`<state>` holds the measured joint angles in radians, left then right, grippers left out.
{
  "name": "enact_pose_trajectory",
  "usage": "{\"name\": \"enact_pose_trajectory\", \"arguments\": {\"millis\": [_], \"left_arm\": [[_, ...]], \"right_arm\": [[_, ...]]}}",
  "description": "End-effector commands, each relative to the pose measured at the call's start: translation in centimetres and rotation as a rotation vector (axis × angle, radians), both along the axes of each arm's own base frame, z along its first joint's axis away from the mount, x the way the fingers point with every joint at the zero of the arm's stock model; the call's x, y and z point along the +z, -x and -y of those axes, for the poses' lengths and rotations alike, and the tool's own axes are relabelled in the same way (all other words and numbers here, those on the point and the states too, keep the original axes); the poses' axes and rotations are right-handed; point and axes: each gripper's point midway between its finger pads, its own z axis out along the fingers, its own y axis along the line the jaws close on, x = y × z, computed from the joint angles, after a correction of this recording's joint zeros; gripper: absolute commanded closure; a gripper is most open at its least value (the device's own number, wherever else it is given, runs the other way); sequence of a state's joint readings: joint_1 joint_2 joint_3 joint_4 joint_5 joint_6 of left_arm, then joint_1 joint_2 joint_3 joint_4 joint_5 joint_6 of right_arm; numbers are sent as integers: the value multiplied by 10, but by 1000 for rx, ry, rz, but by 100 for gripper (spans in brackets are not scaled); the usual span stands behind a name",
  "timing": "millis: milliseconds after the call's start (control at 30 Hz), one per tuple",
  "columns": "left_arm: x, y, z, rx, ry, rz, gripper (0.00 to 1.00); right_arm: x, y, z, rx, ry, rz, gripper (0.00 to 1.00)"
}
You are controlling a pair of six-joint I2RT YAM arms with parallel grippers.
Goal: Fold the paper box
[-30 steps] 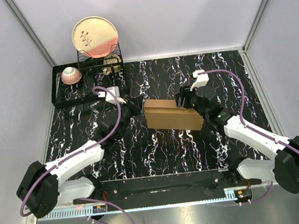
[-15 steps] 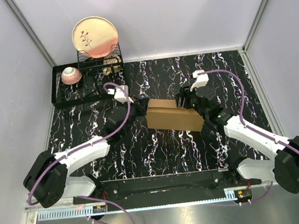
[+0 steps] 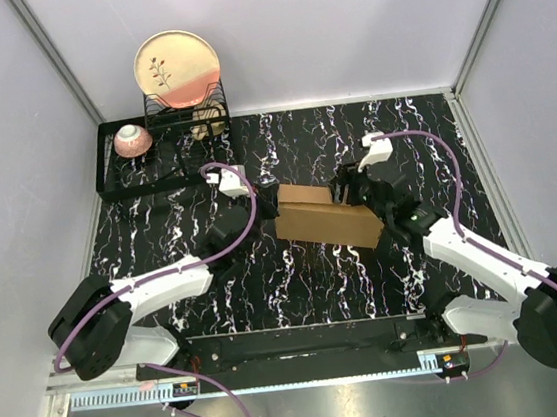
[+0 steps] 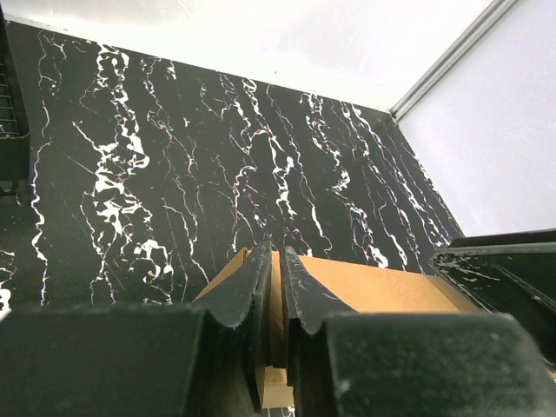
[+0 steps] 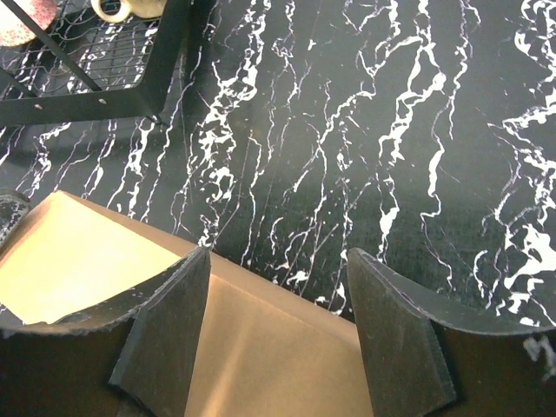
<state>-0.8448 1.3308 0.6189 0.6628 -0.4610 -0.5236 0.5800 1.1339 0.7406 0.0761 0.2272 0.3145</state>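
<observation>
**Left arm.** Over the past second it had shifted only slightly, close by the box's left end. The elbow sat low and the forearm reached forward and rightward.

**Left gripper [image 4: 274, 261].** The fingers had drawn nearly together. A thin cardboard edge of the paper box [image 4: 382, 291] was pinched between them, and the rest of the box ran off ahead and to its right.

**Right arm.** Its pose was little changed, stretched forward and leftward with the wrist tipped down.

**Right gripper [image 5: 278, 261].** The fingers were spread wide, slightly wider than before, and held nothing. The box's top panel lay just beneath and between them.

**Reading.** The left end flap appeared newly seized, so a fold at that end looked ready to begin. The fold itself was not yet made.

**Beyond both grippers.** The marbled table [image 3: 400, 124] came first. Farther off, to the left of the left gripper, stood a dish rack [image 3: 145, 186] holding a bowl [image 3: 133, 139] and a plate [image 3: 178, 69].
</observation>
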Motion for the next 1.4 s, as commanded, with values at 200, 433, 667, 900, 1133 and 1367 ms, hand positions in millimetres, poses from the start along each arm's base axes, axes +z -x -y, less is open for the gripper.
{"name": "enact_pose_trajectory", "arguments": {"millis": [200,433,667,900,1133,1367], "left_arm": [[-68,13,-25,51,-217,-145,88],[-64,12,-29,70,-224,-141,87],[-65,13,-31,79,-226,-149,87],[-64,15,-30,76,-234,-148,87],[-65,15,-29,78,-243,-152,87],[-75,20,-29,79,-247,-171,87]], "right_arm": [[59,14,53,-269,-92,50,6],[67,39,77,-338,-176,28,0],[24,51,90,-365,-300,-62,0],[-16,51,88,-350,-337,-129,0],[-37,57,88,-356,-349,-162,3],[-77,74,93,-385,-403,-193,20]]}}
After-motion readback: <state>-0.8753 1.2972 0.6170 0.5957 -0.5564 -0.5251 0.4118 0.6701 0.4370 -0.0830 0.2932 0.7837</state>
